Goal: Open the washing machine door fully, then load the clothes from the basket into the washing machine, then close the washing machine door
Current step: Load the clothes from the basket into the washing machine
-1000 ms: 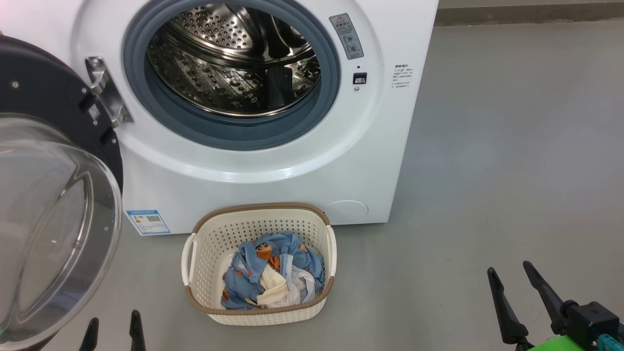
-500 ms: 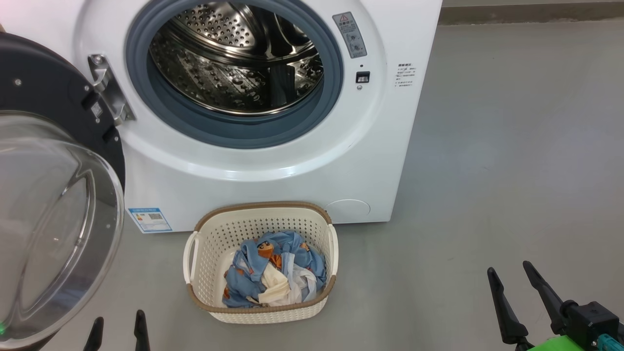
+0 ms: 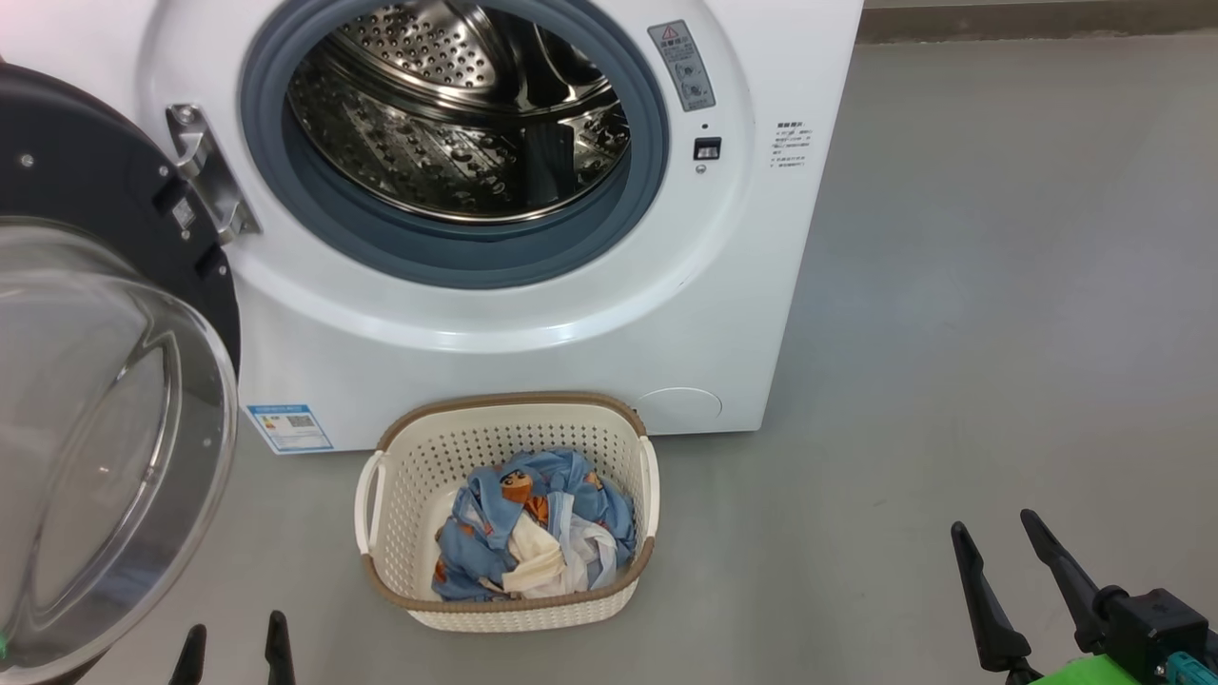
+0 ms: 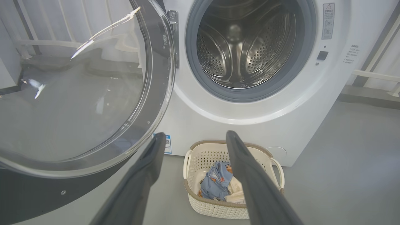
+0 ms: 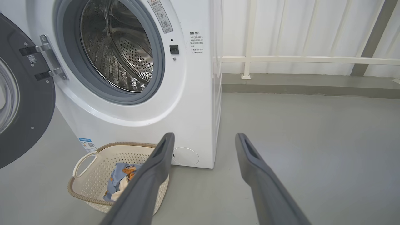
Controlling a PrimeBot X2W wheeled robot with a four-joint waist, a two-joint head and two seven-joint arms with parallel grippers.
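In the head view, the grey floor (image 3: 952, 333) runs from 3 o'clock down to 6. The washer (image 3: 533, 323) stands on it at 12 o'clock, white, with its round mouth uncovered. The door (image 3: 95, 400) hangs at 9 o'clock, swung wide out to the left of the mouth, its black rim uppermost and its clear glass bowl bulging towards the camera. The steel drum (image 3: 457, 114) looks bare inside, though its near floor is hidden behind the grey seal (image 3: 457, 262). The basket (image 3: 514, 442) sits on the floor at 6 o'clock from the mouth, just in front of the washer's base, upright, its brown rim on top and a handle on each side. The clothes (image 3: 533, 528) lie heaped in the basket towards its right half: blue cloth with orange prints around a white and a cream piece.

The right gripper (image 3: 994, 523) hovers at 4 o'clock, well apart from the basket, its two dark fingers spread wide with nothing between them. The left gripper (image 3: 236, 628) shows at 7 o'clock, below the door's lower edge and left of the basket, its fingers likewise spread and bare. The metal hinge (image 3: 205, 176) joins door and washer at 9 o'clock of the mouth. A blue label (image 3: 288, 428) is stuck at the 7 o'clock corner of the washer's front.
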